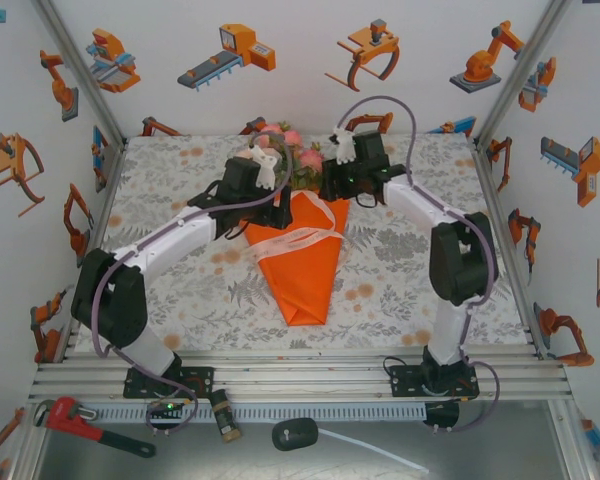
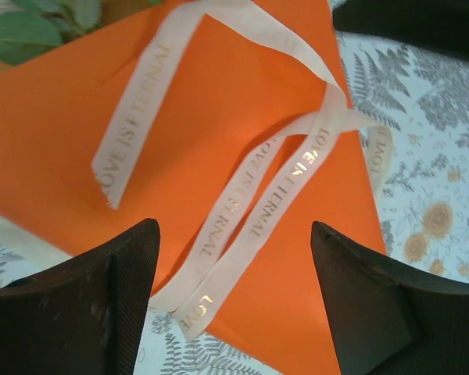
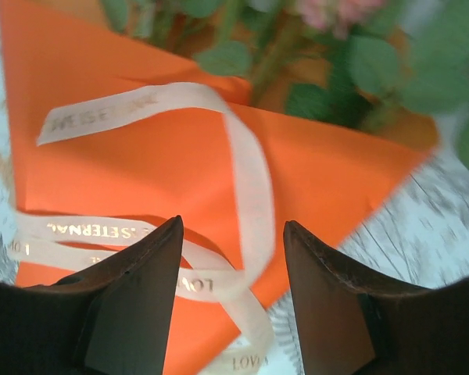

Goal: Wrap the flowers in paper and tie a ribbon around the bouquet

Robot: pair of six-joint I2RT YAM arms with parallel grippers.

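The bouquet (image 1: 305, 280), an orange paper cone, lies mid-table on the fern-print tablecloth (image 1: 400, 270), its point toward the near edge and the flowers (image 1: 285, 140) spilling from the wide far end. The ribbon (image 1: 295, 240) is draped loosely across the cone's wide half. Gold capitals on it read "LOVE IS ETERNAL", repeated along the strands in the left wrist view, and "ETERNAL" and part of "LOVE" show in the right wrist view. I cannot tell whether it is knotted. The left gripper (image 2: 234, 230) hangs over the cone's left side, fingers spread wide and grasping nothing. The right gripper (image 3: 233, 223) hangs over the right side, also released, a ribbon loop lying beneath it.
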